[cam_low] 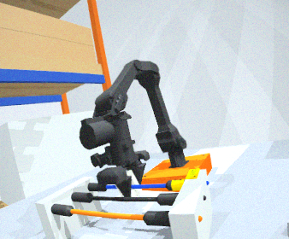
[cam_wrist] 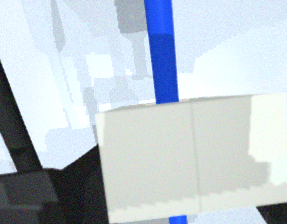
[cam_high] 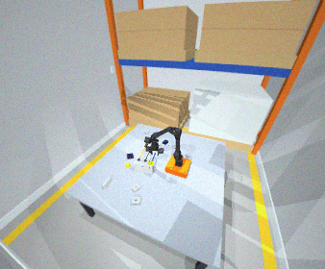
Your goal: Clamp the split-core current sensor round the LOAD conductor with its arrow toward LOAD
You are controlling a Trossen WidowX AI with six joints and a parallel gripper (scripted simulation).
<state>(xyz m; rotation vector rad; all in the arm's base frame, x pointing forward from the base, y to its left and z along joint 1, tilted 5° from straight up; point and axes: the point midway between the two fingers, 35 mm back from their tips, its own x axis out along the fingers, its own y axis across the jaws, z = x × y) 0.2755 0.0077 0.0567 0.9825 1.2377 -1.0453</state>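
Observation:
The pale current sensor (cam_wrist: 144, 160) (cam_low: 135, 178) is round the blue conductor (cam_wrist: 165, 65) (cam_low: 152, 186), which enters at its top edge and comes out below. Its two halves meet at a thin straight seam. No arrow shows, and I cannot tell whether the latch has caught. My gripper (cam_wrist: 166, 130) (cam_low: 132, 183) is shut on the sensor, one black finger at each side. A yellow sleeve (cam_low: 179, 184) and yellow tag (cam_low: 193, 173) mark the conductor's end at the near white post; the lettering is unreadable.
The black conductor (cam_low: 122, 199) and orange conductor (cam_low: 107, 214) run alongside, between the white end posts (cam_low: 191, 206). The orange arm base (cam_high: 178, 167) stands beside the fixture. Small white parts (cam_high: 136, 201) (cam_high: 107, 182) and a dark block (cam_high: 130, 156) lie on the table.

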